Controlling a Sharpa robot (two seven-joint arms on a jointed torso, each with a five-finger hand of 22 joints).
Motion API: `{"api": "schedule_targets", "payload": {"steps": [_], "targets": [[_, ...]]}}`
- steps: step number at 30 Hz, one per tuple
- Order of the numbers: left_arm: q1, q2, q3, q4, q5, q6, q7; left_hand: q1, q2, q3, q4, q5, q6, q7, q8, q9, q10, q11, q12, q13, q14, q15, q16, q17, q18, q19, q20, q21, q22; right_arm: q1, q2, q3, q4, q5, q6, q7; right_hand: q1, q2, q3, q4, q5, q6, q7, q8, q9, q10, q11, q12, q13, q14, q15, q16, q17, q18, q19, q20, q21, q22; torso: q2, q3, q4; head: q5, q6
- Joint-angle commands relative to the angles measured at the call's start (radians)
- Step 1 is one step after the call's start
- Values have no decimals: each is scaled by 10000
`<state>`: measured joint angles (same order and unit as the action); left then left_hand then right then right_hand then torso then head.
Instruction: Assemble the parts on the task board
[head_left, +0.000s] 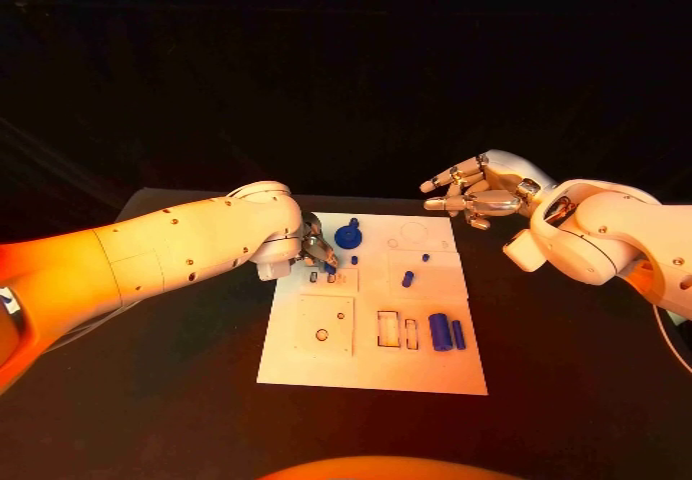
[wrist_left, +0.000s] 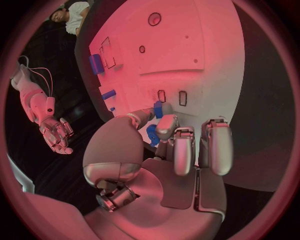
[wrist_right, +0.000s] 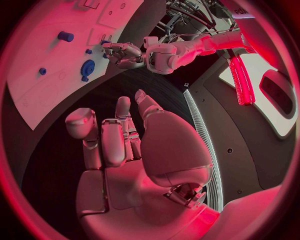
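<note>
Your left hand pinches a small blue part over the white task board; your right hand hovers released, fingers apart.

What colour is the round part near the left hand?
Blue; the round part shows best in the head view.

Arm and hand pose, both sides.
The left white arm reaches inward with its silver many-fingered left hand turned down, fingertips drawn together in a pinch. The silver many-fingered right hand is raised on its white arm, holding nothing, fingers loosely curled and apart.
</note>
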<state>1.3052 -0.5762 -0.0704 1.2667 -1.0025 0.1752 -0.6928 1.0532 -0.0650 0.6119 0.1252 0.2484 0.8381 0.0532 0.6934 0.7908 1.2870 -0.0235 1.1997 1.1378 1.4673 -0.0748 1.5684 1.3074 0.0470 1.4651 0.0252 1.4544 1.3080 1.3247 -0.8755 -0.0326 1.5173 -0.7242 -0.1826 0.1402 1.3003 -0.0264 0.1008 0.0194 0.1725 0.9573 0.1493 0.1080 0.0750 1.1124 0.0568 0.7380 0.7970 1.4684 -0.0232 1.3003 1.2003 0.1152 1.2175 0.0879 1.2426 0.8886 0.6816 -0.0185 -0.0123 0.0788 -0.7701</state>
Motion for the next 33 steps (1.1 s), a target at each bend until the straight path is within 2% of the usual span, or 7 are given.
{"api": "schedule_targets", "payload": {"steps": [1,3,6,10,17,25,33], "targets": [[-58,21,-2,42,-687,239,161,-43,61,1560,-1482,66,-1,-51,37,15,16,5,-39,-12,1035,-90,24,2634,-57,316,10,-40,796,-8,7,-1,-14,261,93,135,5,-33,-58,10,60,31,-16,69,-9,-66,20,-32,-9,243,54,-30,-7,129,-68,25,-37,-12,-3,-3,10,21,-61],[-95,18,-3,54,-767,315,155,-54,71,1570,-1476,65,-5,-46,37,18,15,6,-42,-15,1035,-90,24,2634,-58,318,9,-38,801,-8,9,-1,-17,283,80,142,3,-28,-61,14,65,30,-16,70,-9,-70,21,-36,-14,241,54,-37,-14,131,-76,25,-46,-27,7,-3,-12,39,-37],[-125,2,-4,74,-829,397,142,-57,74,1573,-1474,65,-6,-45,37,19,16,7,-42,-15,1035,-90,24,2634,-59,319,8,-36,803,-8,8,-2,-22,299,74,147,3,-28,-61,14,65,30,-16,70,-9,-70,21,-36,-14,241,54,-37,-14,131,-76,25,-46,-27,16,-11,-25,52,-65],[-142,-32,-4,97,-863,538,131,-59,75,1575,-1474,64,-7,-44,37,20,18,7,-39,-12,1035,-90,24,2634,-61,322,8,-31,811,-9,0,-2,-24,293,87,134,2,-26,-62,15,66,29,-15,70,-9,-72,21,-39,-17,240,55,-41,-19,133,-81,25,-51,-37,9,7,-23,30,-124],[-151,-97,-4,164,-879,929,145,-80,62,1576,-1475,57,-19,-40,35,26,-13,11,-82,-60,1035,-88,24,2634,-59,319,8,-36,805,-10,-1,-2,-21,253,103,130,2,6,-74,30,50,8,-9,68,-15,-111,27,-79,-56,221,60,-96,-79,153,-146,27,-120,-157,16,-10,-13,35,-162],[-154,-126,-4,248,-872,1141,163,-86,57,1576,-1475,55,-22,-40,34,27,-21,12,-93,-72,1035,-87,24,2634,-60,320,8,-35,808,-14,6,-3,-28,220,98,99,2,31,-77,41,42,3,-6,70,-17,-117,29,-77,-56,206,62,-139,-129,162,-174,29,-151,-209,4,-1,-23,7,-249],[-156,-157,-4,283,-860,1167,179,-94,51,1574,-1476,52,-25,-39,34,30,-18,13,-90,-68,1035,-86,24,2634,-60,320,8,-35,808,-21,15,-3,-37,208,131,104,1,38,-79,45,40,1,-5,71,-17,-119,30,-78,-58,201,63,-153,-145,167,-189,30,-166,-236,6,6,-13,-54,-215]]}}
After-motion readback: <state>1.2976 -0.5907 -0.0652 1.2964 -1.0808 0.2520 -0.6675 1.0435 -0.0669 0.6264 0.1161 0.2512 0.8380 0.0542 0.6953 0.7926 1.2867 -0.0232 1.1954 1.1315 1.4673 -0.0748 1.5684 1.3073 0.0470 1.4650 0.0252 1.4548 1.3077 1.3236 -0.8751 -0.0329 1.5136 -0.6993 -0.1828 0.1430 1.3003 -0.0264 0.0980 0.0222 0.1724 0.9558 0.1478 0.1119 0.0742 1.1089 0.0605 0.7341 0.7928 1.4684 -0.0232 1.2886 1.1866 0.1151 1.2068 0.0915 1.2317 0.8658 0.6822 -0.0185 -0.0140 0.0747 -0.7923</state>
